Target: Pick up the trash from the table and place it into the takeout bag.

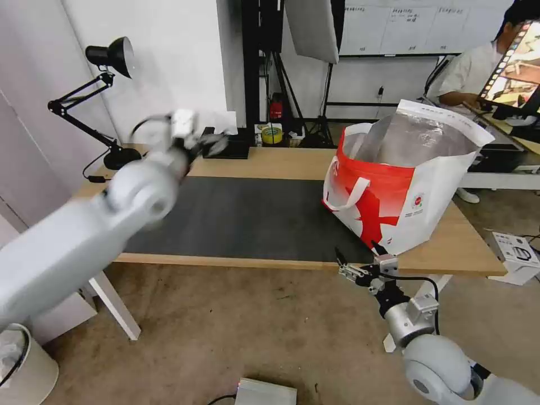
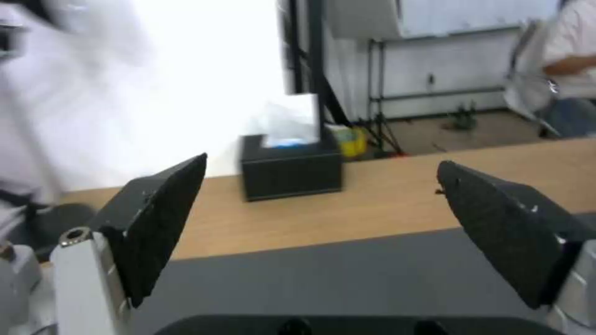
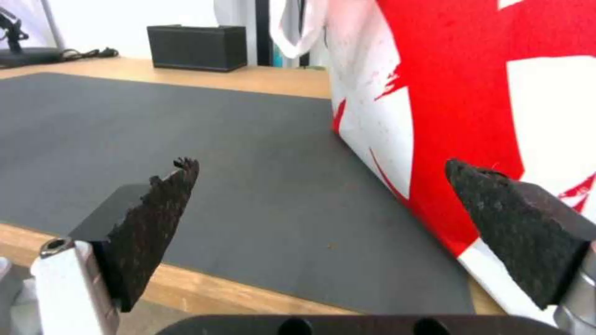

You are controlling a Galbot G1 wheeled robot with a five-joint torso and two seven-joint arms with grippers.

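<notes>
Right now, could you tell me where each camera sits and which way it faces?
Head view: high, looking down at the table and takeout bag; both arms show.
Left wrist view: on the left arm above the mat, facing the black tissue box; open left tool.
Right wrist view: at the table's near edge, facing the bag; open right tool.
Both wrist views share the tissue box.
</notes>
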